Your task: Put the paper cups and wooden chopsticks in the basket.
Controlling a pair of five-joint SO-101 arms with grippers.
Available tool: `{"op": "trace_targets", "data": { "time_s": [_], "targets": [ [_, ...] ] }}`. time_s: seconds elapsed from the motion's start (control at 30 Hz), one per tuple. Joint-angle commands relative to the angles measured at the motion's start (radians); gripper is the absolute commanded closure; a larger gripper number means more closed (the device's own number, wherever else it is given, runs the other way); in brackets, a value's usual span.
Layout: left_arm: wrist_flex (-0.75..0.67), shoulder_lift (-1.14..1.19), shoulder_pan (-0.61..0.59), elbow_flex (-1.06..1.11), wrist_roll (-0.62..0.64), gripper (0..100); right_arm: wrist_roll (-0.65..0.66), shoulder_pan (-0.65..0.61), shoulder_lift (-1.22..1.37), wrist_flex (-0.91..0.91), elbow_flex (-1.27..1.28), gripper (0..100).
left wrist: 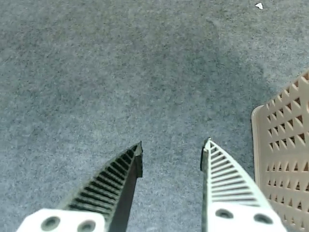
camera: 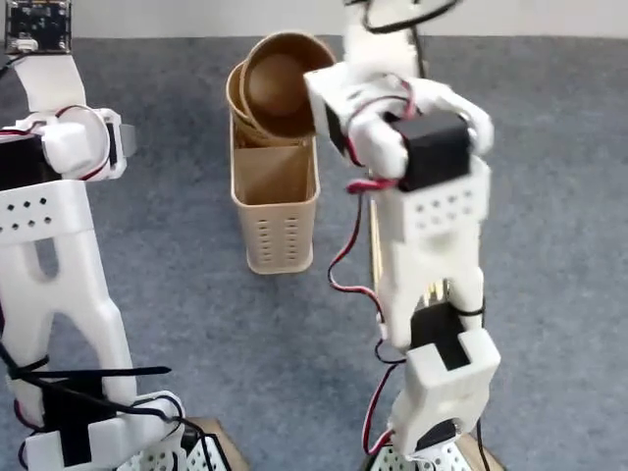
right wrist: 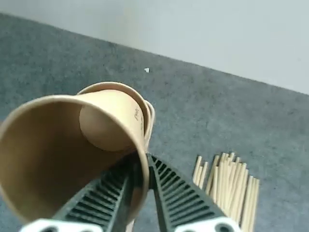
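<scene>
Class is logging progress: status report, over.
Left gripper open beside basket. Right gripper shut on paper cup over basket. Second cup at basket. Chopsticks on table.

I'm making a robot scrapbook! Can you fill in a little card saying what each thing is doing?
Right claw: shut on a paper cup, pinching its rim, at the basket's far end
Second cup: right behind the held one
Chopsticks: a bundle lying on the carpet, outside the basket
Left claw: open, holding nothing, above the carpet beside the basket
</scene>
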Motion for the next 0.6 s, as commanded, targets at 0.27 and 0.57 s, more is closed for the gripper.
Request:
{"op": "trace_targets", "data": {
  "time_s": [0.27,0.57],
  "targets": [
    [-0.009,-0.015,-0.002,-0.004,-0.005,78,0.031,-0.039,-0.035,-0.196,0.157,81.9],
    [-0.009,-0.016,0.022,-0.005,-0.003,78,0.035,-0.081,0.015,-0.255,0.213,57.0]
  ]
}}
